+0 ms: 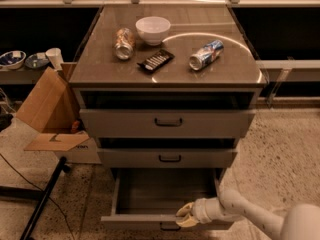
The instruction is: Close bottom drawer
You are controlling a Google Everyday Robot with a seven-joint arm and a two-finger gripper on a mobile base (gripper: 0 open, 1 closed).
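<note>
The bottom drawer (165,190) of the grey cabinet stands pulled out, showing a plain grey inside. Its slim front panel (135,220) runs along the bottom of the view, with a small black handle (170,228) just below my gripper. My gripper (183,215), with pale yellowish fingers on a white arm coming from the lower right, rests at the top edge of that front panel near its middle. The middle drawer (169,158) and top drawer (167,122) above it are partly open.
On the cabinet top (100,69) lie a white bowl (152,29), two cans (124,43) (205,54) and a black remote-like object (155,60). An open cardboard box (47,111) stands at the left, with a black stand leg (42,199) on the speckled floor.
</note>
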